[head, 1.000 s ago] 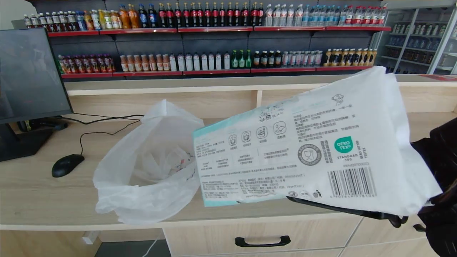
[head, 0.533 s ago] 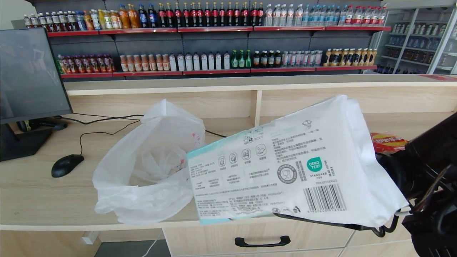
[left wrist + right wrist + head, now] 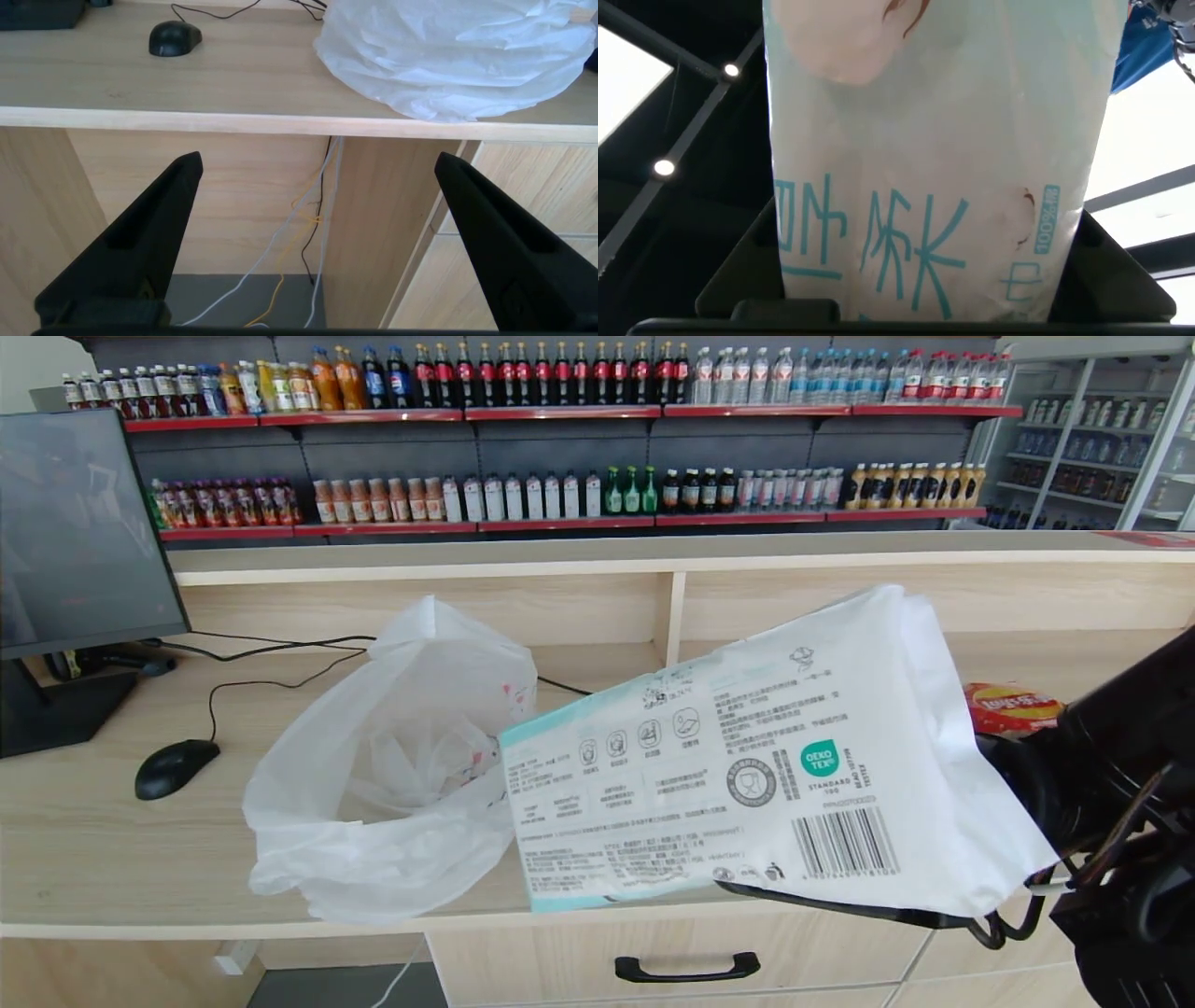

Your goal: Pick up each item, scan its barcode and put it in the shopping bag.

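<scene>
Right hand (image 3: 1013, 919): closed on the white packet (image 3: 775, 765), gripping its right end; one dark finger (image 3: 840, 903) seen running under the packet's near edge. In the right wrist view, same hand (image 3: 929, 289) clamped either side of the packet (image 3: 943, 140), teal print facing that camera.

Packet: held in the air above the near edge of the worktop (image 3: 93, 840), just right of the shopping bag (image 3: 373, 784). Tilted, far right corner highest. Barcode side turned toward the head camera, barcode at the near right corner. Left corner overlapping the bag's right side in the head view; contact impossible to judge.

Shopping bag: white plastic, standing open on the worktop, mouth upward, some printed material faintly visible inside. Also seen in the left wrist view (image 3: 448, 47).

Left hand (image 3: 318, 196): open, empty, in front of the near side of the worktop, slightly above its height.

Elsewhere: black mouse (image 3: 173, 767) left of the bag, monitor (image 3: 84, 523) at far left, red-and-yellow snack pack (image 3: 1013, 707) on the worktop at right, partly hidden behind the packet.
</scene>
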